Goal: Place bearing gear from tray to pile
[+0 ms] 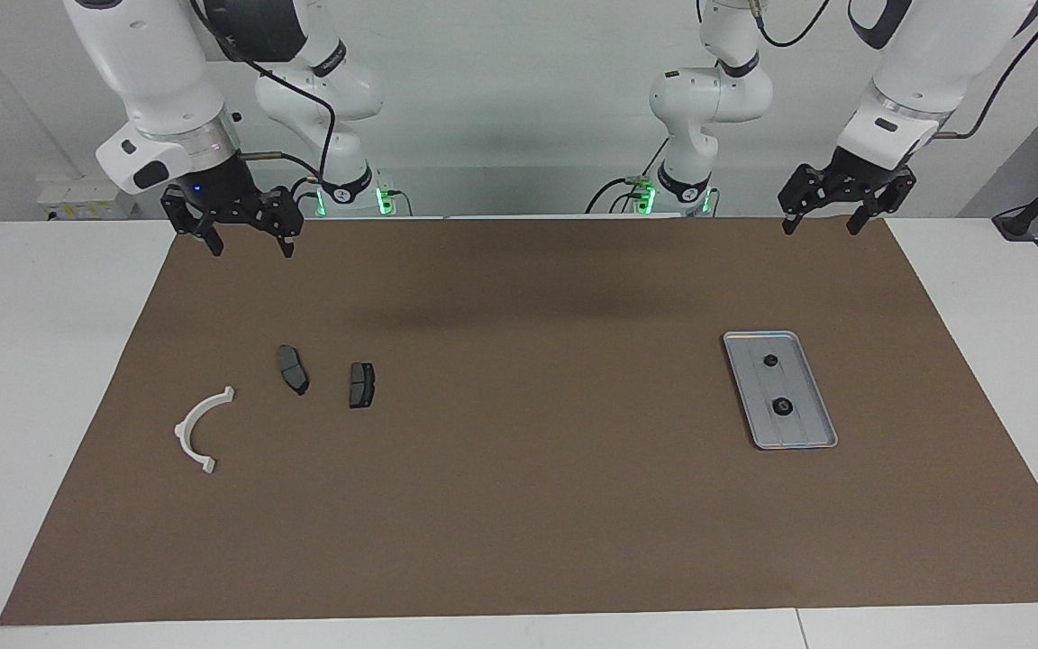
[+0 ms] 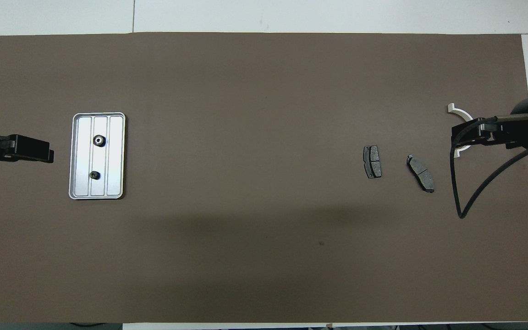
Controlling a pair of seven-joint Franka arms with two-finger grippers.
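The silver-grey ridged tray [image 1: 809, 424] [image 2: 116, 156] lies toward the left arm's end of the table. Two small black bearing gears sit in it: a larger one [image 1: 782, 406] [image 2: 99, 140] and a smaller one [image 1: 770, 361] [image 2: 94, 174] nearer to the robots. The pile lies toward the right arm's end: a white semicircular bracket [image 1: 201, 428] [image 2: 457, 110] and two dark brake pads [image 1: 292, 369] [image 1: 361, 385] [image 2: 420, 173] [image 2: 372, 161]. My left gripper [image 1: 824, 225] [image 2: 46, 155] hangs open and empty above its end of the mat, midway between front and back. My right gripper [image 1: 251, 243] [image 2: 455, 136] hangs open and empty likewise.
A brown mat [image 1: 519, 505] [image 2: 245, 256] covers most of the white table [image 1: 50, 361]. In the overhead view the right gripper and its cable [image 2: 456, 183] hide part of the bracket.
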